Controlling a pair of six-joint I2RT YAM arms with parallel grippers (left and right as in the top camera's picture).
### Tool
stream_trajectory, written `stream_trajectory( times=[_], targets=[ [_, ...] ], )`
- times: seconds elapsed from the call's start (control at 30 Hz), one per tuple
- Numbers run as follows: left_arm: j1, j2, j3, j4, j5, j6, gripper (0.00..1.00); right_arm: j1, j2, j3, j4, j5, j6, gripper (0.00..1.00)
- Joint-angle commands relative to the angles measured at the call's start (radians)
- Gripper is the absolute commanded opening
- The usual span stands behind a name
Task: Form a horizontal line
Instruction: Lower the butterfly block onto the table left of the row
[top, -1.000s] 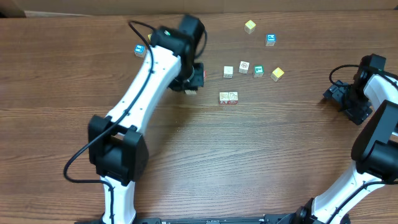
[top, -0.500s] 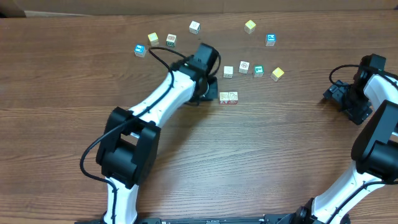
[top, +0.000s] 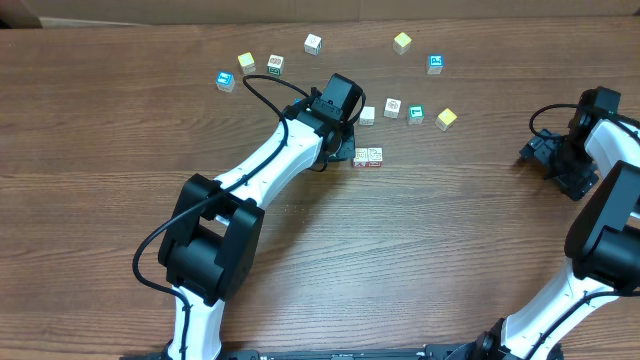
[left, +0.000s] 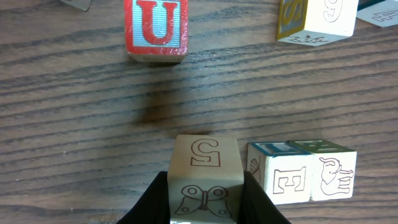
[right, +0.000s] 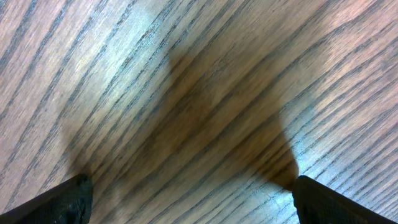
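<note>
Your left gripper (left: 206, 200) is clamped on a pale wooden cube with a brown "5" and a butterfly outline (left: 205, 163), one black finger on each side. The horizontal line (left: 301, 175) (just two whitish wooden cubes, an "E" and an elephant, touching) sits on the brown wood-grain table (top: 430, 260) immediately right of the held cube; whether they touch, you cannot tell. A red-bordered wooden "U" cube (left: 155, 28) stands apart beyond. Your right gripper (right: 194, 202) hangs with fingers wide apart, low over the wood at the table's right side.
</note>
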Motion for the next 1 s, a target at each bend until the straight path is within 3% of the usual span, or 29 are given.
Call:
stream_trajectory(
  times=[0.0,0.87,0.97],
  targets=[
    [-0.013,0.007,-0.008,-0.013,-0.037,-0.019,0.04,-0.006,0.011,-0.01,0.0,0.026,0.0,1.0],
    [-0.026,0.007,-0.08,0.044,-0.031,-0.02,0.04,-0.006,0.011,-0.009,0.0,0.026,0.0,1.0],
    [-0.028,0.007,-0.08,0.04,-0.033,-0.019,0.08,-0.006,0.011,-0.009,0.0,0.026,0.0,1.0]
  ],
)
